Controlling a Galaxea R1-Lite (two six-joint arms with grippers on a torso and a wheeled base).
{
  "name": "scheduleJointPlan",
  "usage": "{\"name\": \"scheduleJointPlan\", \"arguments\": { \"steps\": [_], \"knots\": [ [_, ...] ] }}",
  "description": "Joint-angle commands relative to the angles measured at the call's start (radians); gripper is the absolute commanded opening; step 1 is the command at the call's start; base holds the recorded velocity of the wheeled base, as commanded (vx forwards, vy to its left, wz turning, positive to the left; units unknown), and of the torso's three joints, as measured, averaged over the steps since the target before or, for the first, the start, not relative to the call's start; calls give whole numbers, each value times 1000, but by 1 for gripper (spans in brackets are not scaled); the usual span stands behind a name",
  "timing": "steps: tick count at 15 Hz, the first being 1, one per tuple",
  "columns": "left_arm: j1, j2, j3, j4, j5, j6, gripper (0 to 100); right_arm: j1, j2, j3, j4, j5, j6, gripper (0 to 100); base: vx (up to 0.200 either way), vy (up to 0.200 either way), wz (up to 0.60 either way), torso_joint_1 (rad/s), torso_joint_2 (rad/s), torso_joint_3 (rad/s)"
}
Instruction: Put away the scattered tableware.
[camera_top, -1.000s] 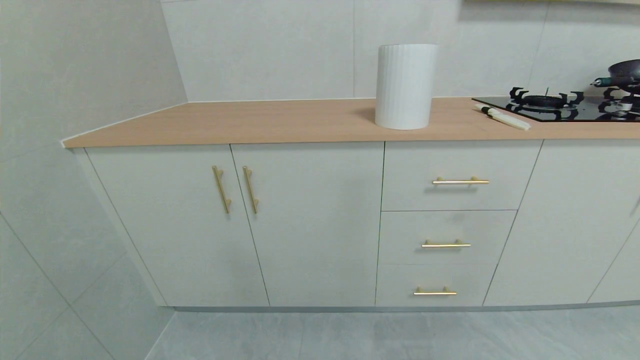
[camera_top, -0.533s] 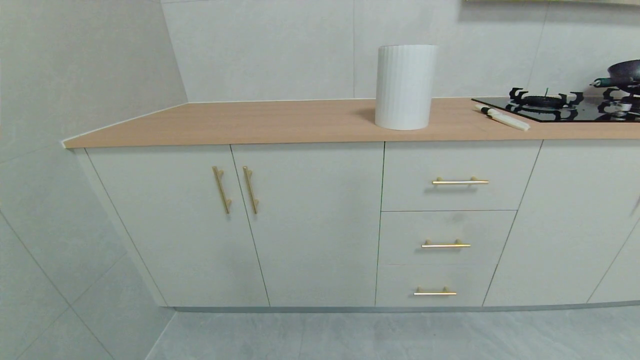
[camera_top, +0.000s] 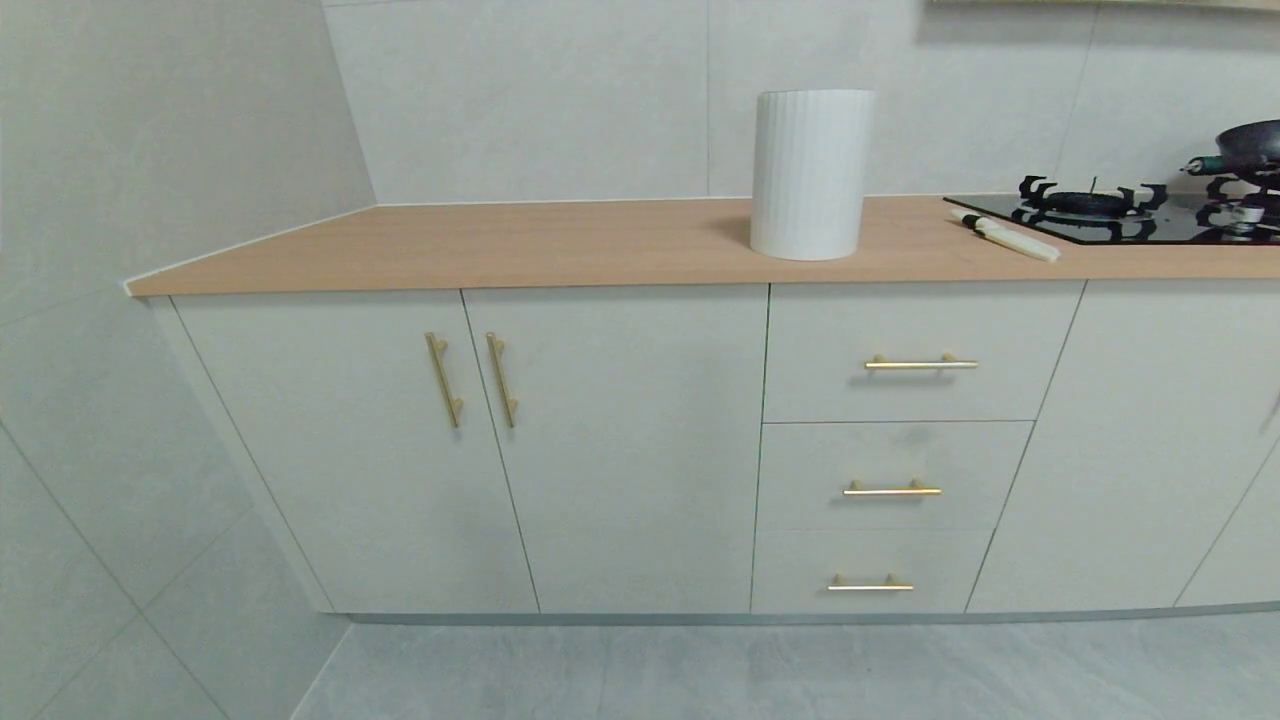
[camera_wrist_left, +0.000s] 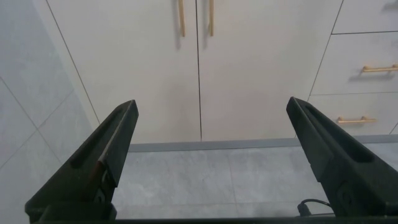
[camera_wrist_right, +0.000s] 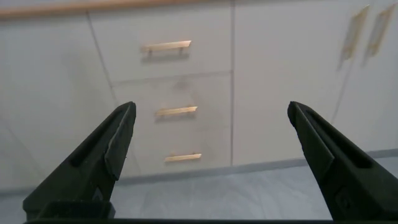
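Note:
A tall white ribbed holder (camera_top: 808, 172) stands upright on the wooden countertop (camera_top: 560, 245). To its right a cream-handled utensil (camera_top: 1004, 235) lies flat by the stove's corner. My left gripper (camera_wrist_left: 211, 112) hangs low in front of the double cabinet doors (camera_wrist_left: 199, 62), open with nothing between its fingers. My right gripper (camera_wrist_right: 211, 115) is open and empty too, held low facing the drawer stack (camera_wrist_right: 171, 102).
A black gas stove (camera_top: 1130, 212) with a dark pan (camera_top: 1248, 145) sits at the counter's right end. Three drawers with gold handles (camera_top: 920, 364) lie below the holder, two doors (camera_top: 470, 440) to their left. A tiled wall closes the left side; grey floor (camera_top: 700, 670) lies in front.

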Motion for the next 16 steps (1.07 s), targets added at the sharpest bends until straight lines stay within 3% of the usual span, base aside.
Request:
{"name": "scheduleJointPlan", "arguments": {
  "steps": [1, 2, 16],
  "knots": [
    [0, 0, 0, 1, 0, 0, 100, 0, 0, 139, -99, 28, -3, 100, 0, 0, 0, 0, 0, 0],
    [0, 0, 0, 0, 0, 0, 100, 0, 0, 188, -153, 48, -15, 100, 0, 0, 0, 0, 0, 0],
    [0, 0, 0, 1, 0, 0, 100, 0, 0, 197, -96, 79, -45, 100, 14, 0, 0, 0, 0, 0]
  ]
}}
